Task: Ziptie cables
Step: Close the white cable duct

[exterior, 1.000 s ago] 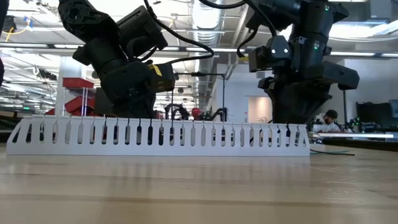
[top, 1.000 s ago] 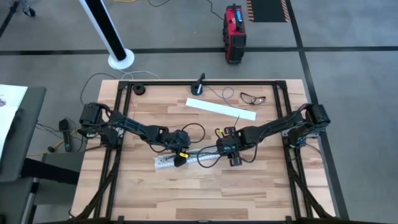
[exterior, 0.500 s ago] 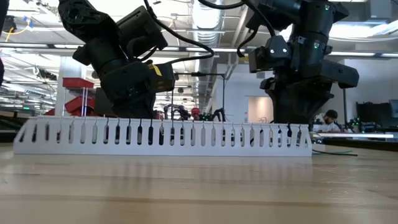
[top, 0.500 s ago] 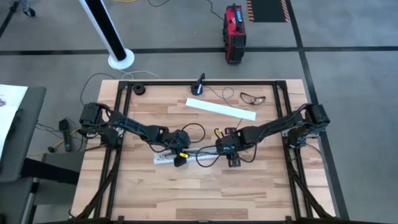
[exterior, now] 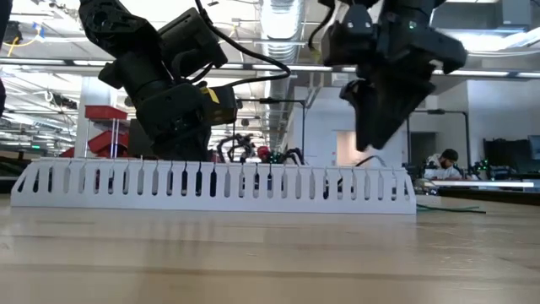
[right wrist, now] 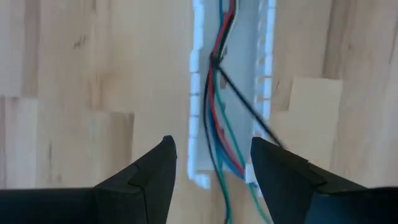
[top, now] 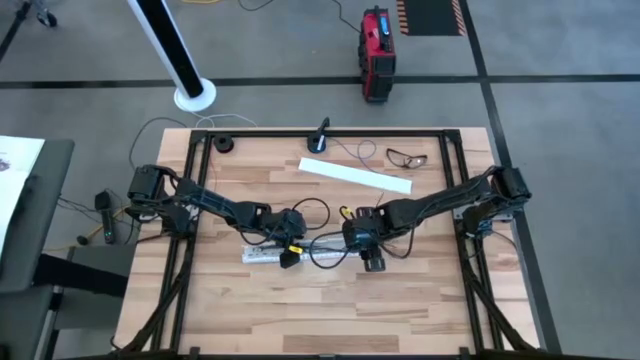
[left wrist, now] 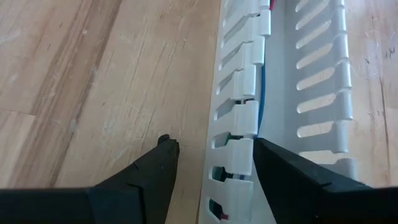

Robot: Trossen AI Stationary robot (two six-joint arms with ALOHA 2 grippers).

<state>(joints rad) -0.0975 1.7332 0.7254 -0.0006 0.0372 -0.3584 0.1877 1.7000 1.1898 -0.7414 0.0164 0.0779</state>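
A white slotted cable duct (top: 265, 254) lies lengthwise across the table's middle. Red, black, green and blue cables (right wrist: 217, 93) run along its channel and spill out of its right end. My left gripper (left wrist: 211, 146) is open near the duct's middle, with one finger outside a long slotted wall (left wrist: 239, 112) and the other inside the channel. My right gripper (right wrist: 211, 146) is open above the duct's right end (exterior: 405, 181), raised clear of it (exterior: 371, 143), with the cables showing between its fingers. My left gripper straddles the duct's slotted wall (left wrist: 236, 152) from above, one finger inside the channel and one outside. I cannot tell whether either finger touches the wall. The duct lies flat on the table.
A flat white strip (top: 355, 175) lies slanted toward the far side, with safety glasses (top: 405, 157) to its right. Two small black objects (top: 222, 143) (top: 320, 140) stand at the far edge. Bare wood lies between the duct and the near edge.
My right gripper has risen from the duct's right end, turned about, and shifted slightly toward the table's left. The duct has slid a little to the left along the table.
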